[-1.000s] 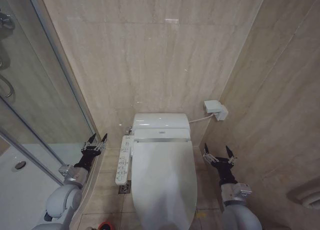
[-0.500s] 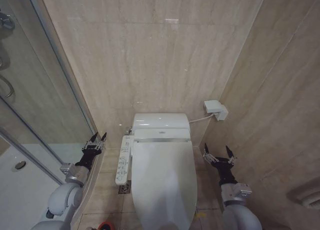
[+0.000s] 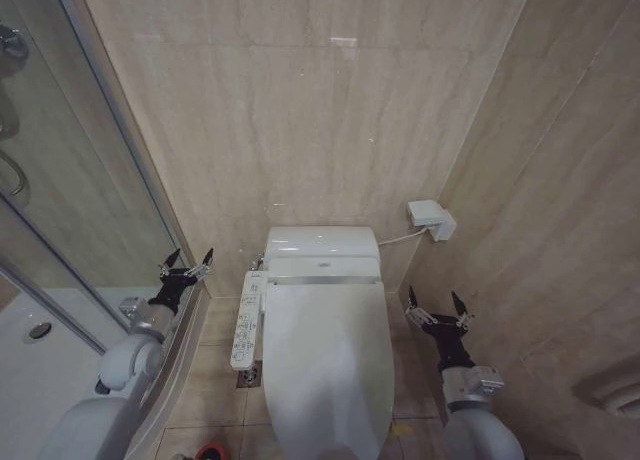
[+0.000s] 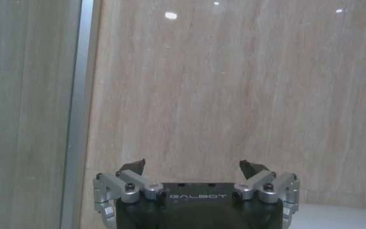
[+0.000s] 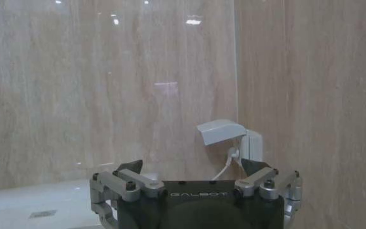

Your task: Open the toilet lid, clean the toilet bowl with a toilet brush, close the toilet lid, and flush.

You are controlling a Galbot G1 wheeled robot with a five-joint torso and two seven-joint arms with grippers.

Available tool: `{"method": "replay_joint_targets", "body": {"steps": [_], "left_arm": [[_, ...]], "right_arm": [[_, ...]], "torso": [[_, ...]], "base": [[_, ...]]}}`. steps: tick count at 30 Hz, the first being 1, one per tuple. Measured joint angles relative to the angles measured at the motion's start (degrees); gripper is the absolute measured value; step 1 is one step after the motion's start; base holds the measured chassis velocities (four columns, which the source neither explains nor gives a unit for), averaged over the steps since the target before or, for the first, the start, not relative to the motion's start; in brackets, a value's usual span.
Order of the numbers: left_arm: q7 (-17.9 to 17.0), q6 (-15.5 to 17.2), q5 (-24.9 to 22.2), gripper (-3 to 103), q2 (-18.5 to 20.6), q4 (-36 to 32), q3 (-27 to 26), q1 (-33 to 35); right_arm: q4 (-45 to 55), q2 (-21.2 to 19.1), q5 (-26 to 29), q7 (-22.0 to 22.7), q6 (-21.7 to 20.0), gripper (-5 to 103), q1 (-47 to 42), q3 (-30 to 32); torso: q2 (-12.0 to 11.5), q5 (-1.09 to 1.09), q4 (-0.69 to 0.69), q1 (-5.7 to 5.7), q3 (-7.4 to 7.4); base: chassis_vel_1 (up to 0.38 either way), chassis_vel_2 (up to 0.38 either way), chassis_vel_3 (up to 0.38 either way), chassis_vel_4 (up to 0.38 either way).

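The glossy white toilet lid [image 3: 325,365] lies shut over the toilet bowl, which is hidden beneath it. A long white button panel [image 3: 245,320] runs along the toilet's left side. At the bottom edge of the head view, the red holder of the toilet brush [image 3: 210,452] peeks up from the floor. My left gripper [image 3: 188,262] [image 4: 194,167] is open in the air to the left of the toilet, near the shower glass, holding nothing. To the right of the lid, my right gripper [image 3: 433,305] [image 5: 192,167] is also open and empty.
A glass shower screen with a metal frame [image 3: 120,170] [image 4: 75,114] stands close on the left. Beige tiled walls close in behind and on the right. A white covered socket [image 3: 430,218] [image 5: 224,133] with a cable sits on the right wall, right of the tank [image 3: 322,245].
My left arm has risen and drifted left toward the shower glass, and its fingers still stand wide apart. The right arm and the toilet have not moved.
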Motion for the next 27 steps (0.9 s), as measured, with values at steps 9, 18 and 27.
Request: {"method": "replay_joint_targets", "body": {"steps": [9,18,27], "left_arm": [[2.18,-2.41,-1.22,98,-0.75,7.27,5.63,-5.78],[2.58,-3.35,-1.27,93,-1.39,15.66,8.90,-12.17],[3.44,-4.22,-1.72,81,-3.00,23.01,12.45,-19.13]], "right_arm": [[0.00,0.00,0.00,0.00,0.00,100,0.00,0.00],[0.00,0.00,0.00,0.00,0.00,100,0.00,0.00],[0.00,0.00,0.00,0.00,0.00,100,0.00,0.00]], "torso": [[0.00,0.00,-0.02,0.00,0.00],[0.00,0.01,0.00,0.00,0.00],[0.00,0.01,-0.02,0.00,0.00]], "base": [[0.000,0.000,0.000,0.000],[0.000,0.000,0.000,0.000],[0.000,0.000,0.000,0.000]]}}
